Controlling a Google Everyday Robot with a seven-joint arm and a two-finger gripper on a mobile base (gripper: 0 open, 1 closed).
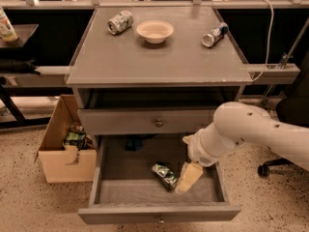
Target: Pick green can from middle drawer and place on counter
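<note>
The green can (165,175) lies on its side on the grey floor of the open middle drawer (130,190), near the middle. My gripper (188,178) hangs from the white arm on the right and reaches down into the drawer, its pale tip just right of the can and close to it. The counter (154,57) is the grey cabinet top above.
On the counter stand a paler silvery can (120,21) at the back left, a white bowl (155,31) in the middle and a slim silver-and-blue can (214,35) at the back right. A cardboard box (65,144) with items stands left of the cabinet. A closed drawer front (145,122) sits above.
</note>
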